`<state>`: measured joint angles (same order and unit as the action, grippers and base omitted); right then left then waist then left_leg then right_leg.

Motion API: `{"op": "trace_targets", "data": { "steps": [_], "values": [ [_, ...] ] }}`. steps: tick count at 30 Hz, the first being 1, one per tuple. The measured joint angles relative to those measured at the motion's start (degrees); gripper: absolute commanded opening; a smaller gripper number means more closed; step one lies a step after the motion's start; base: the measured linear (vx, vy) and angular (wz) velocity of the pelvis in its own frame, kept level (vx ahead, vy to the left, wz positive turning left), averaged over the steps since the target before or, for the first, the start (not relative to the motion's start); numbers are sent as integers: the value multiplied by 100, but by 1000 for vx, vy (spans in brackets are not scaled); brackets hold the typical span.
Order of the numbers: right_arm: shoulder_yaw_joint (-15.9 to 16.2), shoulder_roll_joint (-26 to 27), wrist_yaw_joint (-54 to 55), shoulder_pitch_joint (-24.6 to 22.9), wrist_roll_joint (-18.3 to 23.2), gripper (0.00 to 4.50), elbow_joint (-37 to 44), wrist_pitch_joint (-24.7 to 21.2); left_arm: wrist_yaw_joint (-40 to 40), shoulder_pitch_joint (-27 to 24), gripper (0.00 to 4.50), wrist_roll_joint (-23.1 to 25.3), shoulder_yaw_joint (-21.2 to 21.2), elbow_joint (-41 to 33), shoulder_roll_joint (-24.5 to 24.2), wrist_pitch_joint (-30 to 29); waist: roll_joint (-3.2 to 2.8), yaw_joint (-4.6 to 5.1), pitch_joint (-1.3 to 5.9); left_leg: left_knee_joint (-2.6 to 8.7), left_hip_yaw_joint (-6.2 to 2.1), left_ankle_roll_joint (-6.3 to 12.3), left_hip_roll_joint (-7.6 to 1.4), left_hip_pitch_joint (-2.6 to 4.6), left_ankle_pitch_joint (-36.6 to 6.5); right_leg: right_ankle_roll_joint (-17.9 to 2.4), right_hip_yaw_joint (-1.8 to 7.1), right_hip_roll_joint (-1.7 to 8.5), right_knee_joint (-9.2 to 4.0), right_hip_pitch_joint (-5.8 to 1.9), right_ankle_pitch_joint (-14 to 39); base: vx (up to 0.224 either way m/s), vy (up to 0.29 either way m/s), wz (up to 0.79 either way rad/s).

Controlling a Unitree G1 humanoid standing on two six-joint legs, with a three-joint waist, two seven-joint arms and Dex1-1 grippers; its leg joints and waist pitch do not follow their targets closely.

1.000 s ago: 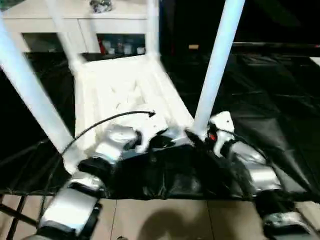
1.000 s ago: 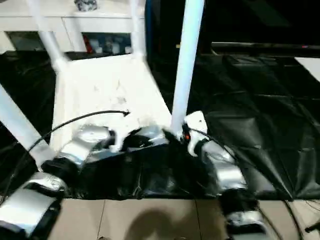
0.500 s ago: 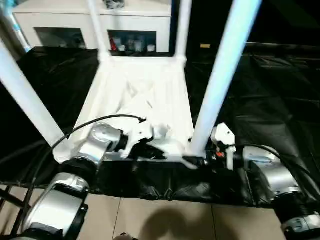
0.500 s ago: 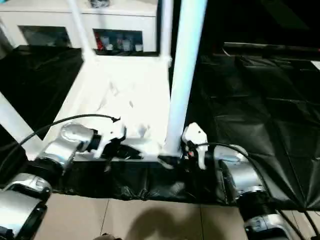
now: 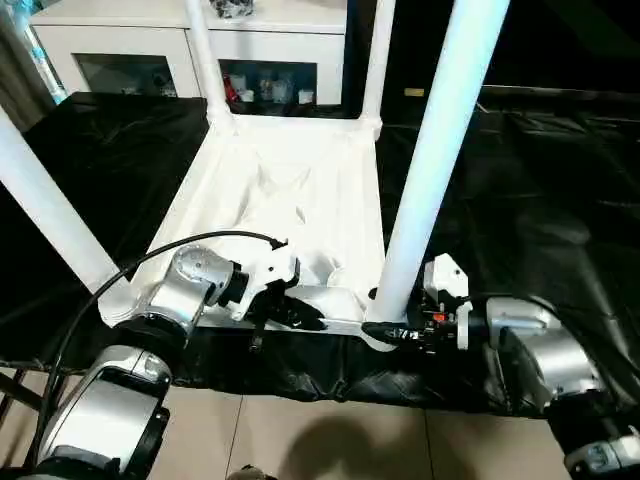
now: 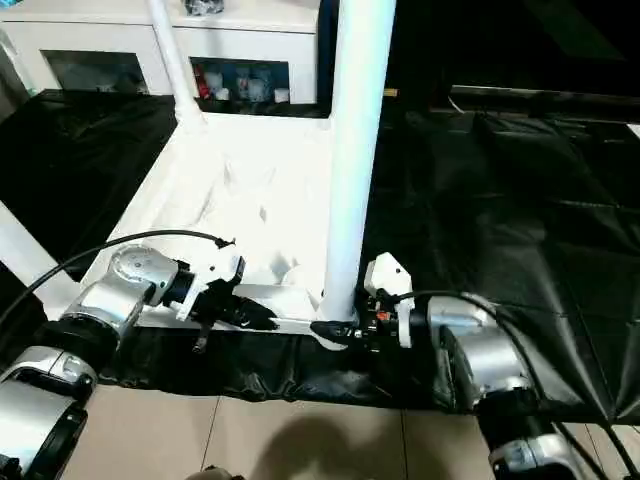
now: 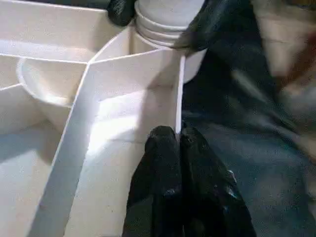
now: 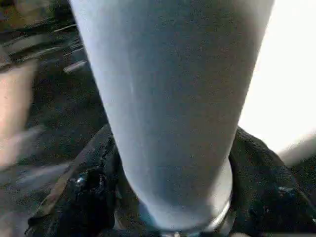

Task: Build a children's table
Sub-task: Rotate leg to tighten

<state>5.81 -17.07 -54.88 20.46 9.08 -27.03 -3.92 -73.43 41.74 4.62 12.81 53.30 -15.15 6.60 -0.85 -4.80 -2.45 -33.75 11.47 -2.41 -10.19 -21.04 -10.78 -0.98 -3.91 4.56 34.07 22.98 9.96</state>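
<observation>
The right tool (image 5: 385, 330) sits at the foot of the near right leg (image 5: 430, 170), its two black fingers (image 8: 84, 192) either side of the flared end where it meets the corner socket; a second ago they stood wider, and they have since drawn in around the tube, though whether they press it firmly I cannot tell. The left tool (image 5: 300, 315) has its fingers together, tips resting against the near edge rib of the table top (image 5: 290, 190), which lies upside down on the black-covered bench (image 5: 540, 180) ahead of both tools. Beyond the left tool the far left leg (image 5: 200, 50) and far right leg (image 5: 378, 55) stand upright in their sockets, and the near left leg (image 5: 50, 210) rises off to its outer side. The camera has also shifted, so the whole top now reads squarer. With all four legs up, the job looks near its end: this last leg probably needs only seating or a final twist.
</observation>
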Motion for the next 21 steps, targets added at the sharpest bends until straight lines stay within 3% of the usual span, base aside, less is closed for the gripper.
{"op": "trace_targets", "data": {
  "steps": [6, 10, 11, 12, 14, 16, 21],
  "values": [
    [-455, 640, 1904, 124, -224, 266, -226, -104, 1196, 107, 0, 208, -53, 25, 513, -422, -2, 167, 4, 7, -4, -3, 7, 14, 1, 23, 6, 0, -3, -12, 12, 0, 0, 0],
    [-549, 844, 2682, 244, -366, 266, -392, -71, 1702, 112, 0, 306, -62, -29, 775, -631, -21, 204, 19, 7, -5, -3, 9, 17, 2, 24, 7, 0, -8, -18, 13, 0, 0, 0],
    [-594, 960, 2893, 287, -447, 322, -461, -30, 1807, 111, 0, 312, -64, -32, 811, -664, -25, 216, 24, 7, -5, -3, 9, 17, 1, 24, 7, 0, -7, -17, 13, 0, 0, 0],
    [-624, 1047, 3142, 324, -531, 336, -517, 25, 1916, 107, 0, 330, -65, -39, 869, -692, -34, 232, 31, 7, -5, -3, 10, 16, 2, 25, 7, 0, -8, -17, 14, 0, 0, 0],
    [-625, 1132, 3356, 364, -657, 336, -579, 84, 2011, 81, 0, 376, -59, -105, 929, -717, -38, 253, 33, 7, -5, -3, 11, 13, 2, 26, 8, 0, -11, -17, 14, 0, 0, 0],
    [-625, 1139, 3378, 363, -673, 381, -585, 117, 2007, 41, 0, 397, -57, -179, 930, -716, -39, 263, 34, 7, -5, -2, 11, 10, 2, 30, 8, 0, -13, -16, 17, 0, 0, 0],
    [-593, 949, 2821, 355, -568, 391, -583, 189, 1821, -18, 0, 403, -34, -275, 840, -559, -37, 263, 32, 9, -5, -1, 11, -1, 1, 24, 8, 1, -13, -6, 13, 0, 0, 0]
  ]
}}
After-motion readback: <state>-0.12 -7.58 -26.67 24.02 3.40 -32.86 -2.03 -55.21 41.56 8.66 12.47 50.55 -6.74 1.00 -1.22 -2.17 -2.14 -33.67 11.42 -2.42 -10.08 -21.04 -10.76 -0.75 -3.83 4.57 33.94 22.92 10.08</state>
